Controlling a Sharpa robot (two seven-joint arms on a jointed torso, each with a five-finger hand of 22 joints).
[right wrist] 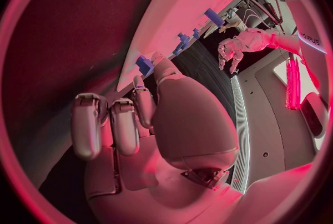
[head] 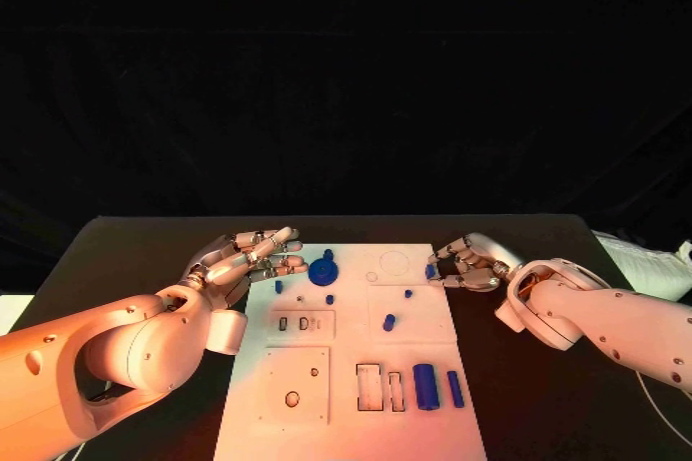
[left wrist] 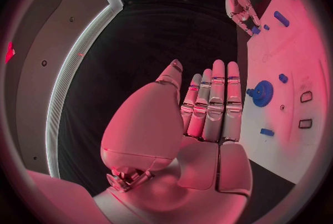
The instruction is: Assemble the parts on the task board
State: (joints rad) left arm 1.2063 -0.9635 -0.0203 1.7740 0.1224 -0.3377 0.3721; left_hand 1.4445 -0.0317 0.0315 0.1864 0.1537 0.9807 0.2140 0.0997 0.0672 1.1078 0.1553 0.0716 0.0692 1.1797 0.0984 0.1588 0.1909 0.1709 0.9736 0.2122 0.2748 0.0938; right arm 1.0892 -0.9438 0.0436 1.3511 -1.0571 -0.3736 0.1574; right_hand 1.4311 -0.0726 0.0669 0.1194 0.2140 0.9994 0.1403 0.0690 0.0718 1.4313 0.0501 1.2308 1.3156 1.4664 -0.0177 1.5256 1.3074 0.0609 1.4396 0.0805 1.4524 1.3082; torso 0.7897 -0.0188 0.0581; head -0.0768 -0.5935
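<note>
the white board [head: 346, 381] runs lengthwise up the frame's centre; blue gear [head: 323, 272] upper middle. left hand [head: 245, 261] spread, empty (at the board's left edge). right hand [head: 469, 266] pinches a small blue piece [head: 431, 271].

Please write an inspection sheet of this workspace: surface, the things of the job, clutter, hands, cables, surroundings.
Surface: black table, mostly bare around the board.
Job's things: white task board lies mid-table; blue gear on its far part; two blue cylinders lie at its near right; small blue pegs scattered between.
Clutter: nothing seen.
Hands: left hand open, fingers straight, at the board's far left edge. Right hand at the far right edge, fingers curled around a small blue part; grip unclear.
Cables: thin white ones below both arms, at the frame's lower corners.
Surroundings: dark backdrop.
</note>
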